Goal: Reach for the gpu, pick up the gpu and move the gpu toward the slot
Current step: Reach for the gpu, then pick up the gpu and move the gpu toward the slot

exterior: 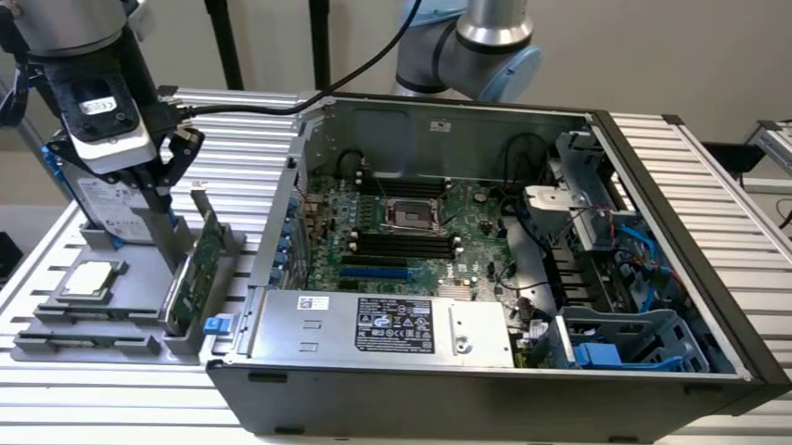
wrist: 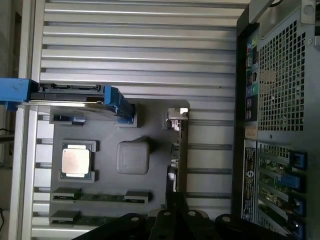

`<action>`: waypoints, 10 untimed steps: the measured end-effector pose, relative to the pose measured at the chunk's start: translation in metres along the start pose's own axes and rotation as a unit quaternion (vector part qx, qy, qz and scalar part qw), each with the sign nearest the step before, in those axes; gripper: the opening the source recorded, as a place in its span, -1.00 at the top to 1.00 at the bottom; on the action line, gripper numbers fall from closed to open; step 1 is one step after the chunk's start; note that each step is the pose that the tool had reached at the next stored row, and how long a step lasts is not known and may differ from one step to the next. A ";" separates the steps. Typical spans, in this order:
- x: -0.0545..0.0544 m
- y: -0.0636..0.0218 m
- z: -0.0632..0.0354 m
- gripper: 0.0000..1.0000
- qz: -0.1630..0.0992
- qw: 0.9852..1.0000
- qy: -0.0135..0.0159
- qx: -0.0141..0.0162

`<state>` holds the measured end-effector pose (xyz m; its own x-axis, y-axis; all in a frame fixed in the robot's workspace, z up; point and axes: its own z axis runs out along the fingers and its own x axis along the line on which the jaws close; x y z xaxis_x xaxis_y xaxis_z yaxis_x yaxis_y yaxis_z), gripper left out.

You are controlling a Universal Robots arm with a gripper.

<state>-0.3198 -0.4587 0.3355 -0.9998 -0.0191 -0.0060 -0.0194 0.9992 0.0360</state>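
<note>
The gpu (exterior: 196, 271) is a thin green card with a silver bracket at its far end. It stands on edge in the grey holder tray (exterior: 50, 345) at the exterior view's left. The wrist view shows the gpu (wrist: 175, 155) edge-on, bracket uppermost. My gripper (exterior: 161, 199) hangs above the tray, its fingertips at the card's upper edge. Its dark fingers are closed on the card. In the wrist view the gripper (wrist: 175, 201) lines up with the card's edge. A blue slot (exterior: 371, 273) lies on the motherboard inside the open computer case (exterior: 693, 278).
On the same tray are a silver hard drive with blue rails (exterior: 106, 209), a square processor chip (exterior: 89, 278), a grey block (wrist: 132, 157) and memory sticks (wrist: 100, 196). The case wall (exterior: 295, 213) rises just right of the gpu. Everything rests on a ribbed metal table (exterior: 111, 408).
</note>
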 end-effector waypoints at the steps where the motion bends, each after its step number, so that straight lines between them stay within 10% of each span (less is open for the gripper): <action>1: 0.000 -0.0001 0.0000 0.79 0.000 1.000 0.000 0.000; 10: 0.000 -0.0001 0.0001 0.79 0.000 1.000 0.000 0.000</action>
<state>-0.3197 -0.4588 0.3354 -0.9998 -0.0189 -0.0059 -0.0191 0.9992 0.0360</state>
